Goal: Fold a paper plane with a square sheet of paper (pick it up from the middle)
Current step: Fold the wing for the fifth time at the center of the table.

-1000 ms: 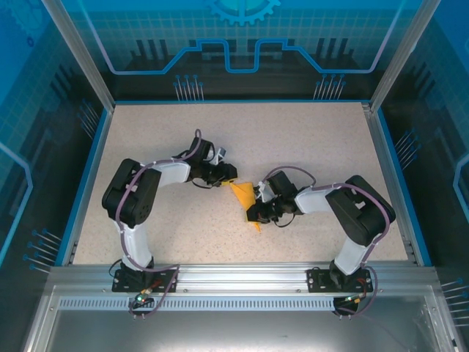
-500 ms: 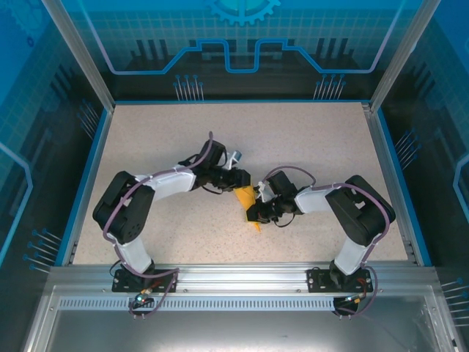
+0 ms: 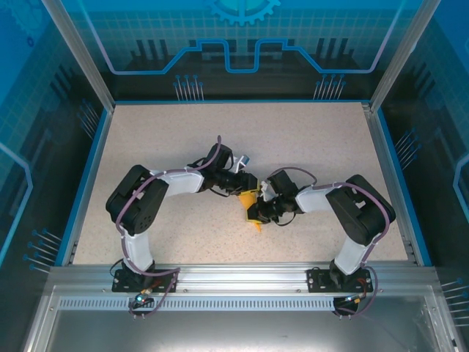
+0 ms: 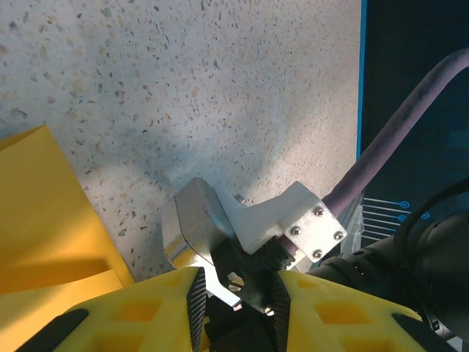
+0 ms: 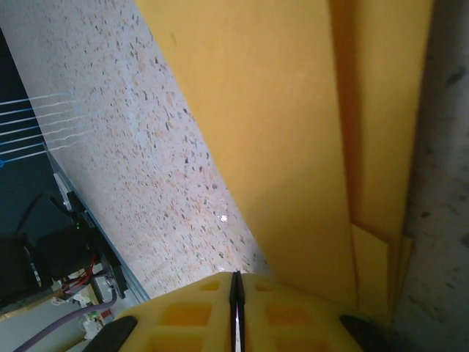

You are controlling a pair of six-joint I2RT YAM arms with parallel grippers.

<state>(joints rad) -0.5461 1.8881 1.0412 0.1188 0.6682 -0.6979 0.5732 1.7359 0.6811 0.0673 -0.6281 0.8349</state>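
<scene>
From above, you see the paper plane (image 3: 250, 198) lying flat on the speckled table (image 3: 308, 139), a slim orange-yellow shape. Your left gripper (image 3: 246, 188) sits at the paper plane's far end, and your right gripper (image 3: 256, 213) is over its near half.

In your left wrist view, the paper plane (image 4: 44, 213) lies to the left of the left gripper (image 4: 238, 284). Its fingers (image 4: 146, 312) stand slightly apart with nothing between them.

In your right wrist view, the right gripper (image 5: 236, 284) has its fingers nearly together. The paper plane (image 5: 293, 132) runs ahead from their tips, with creased layers along its right side. You cannot tell whether any paper is nipped.
</scene>
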